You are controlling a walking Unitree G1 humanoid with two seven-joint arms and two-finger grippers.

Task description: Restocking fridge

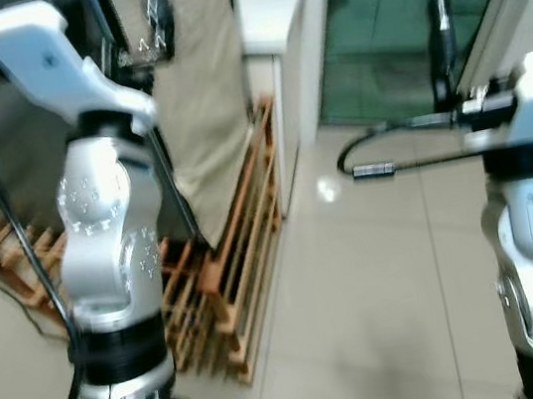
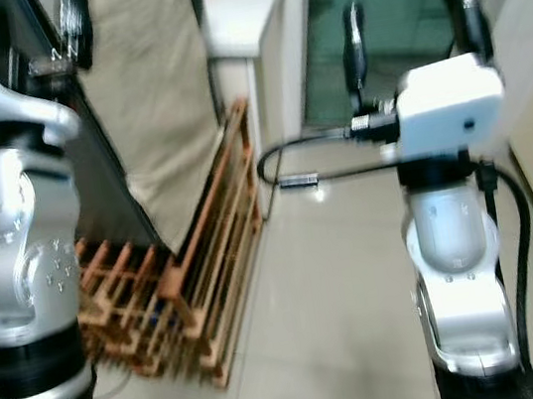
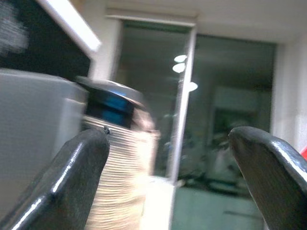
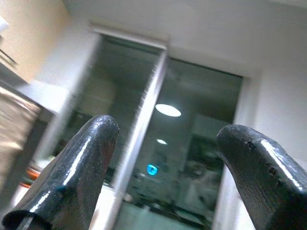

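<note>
Only candidate for the fridge: a tall dark unit [image 2: 102, 174] at the far left of the scene.

- Look: flat black-to-dark-grey face with a straight edge, running up out of frame. Motion blur hides any handle, seam or label.
- State: cannot tell whether a door is open or shut – no interior is visible.
- Pose: appears slanted in both eye views. Cannot tell whether the unit itself leans.
- Place: its foot is at the wooden pallets [image 1: 246, 263] on the floor. A beige cloth [image 1: 205, 88] hangs just to its right, touching or overlapping its edge.
- Identity as a fridge is not confirmed from these frames.
</note>
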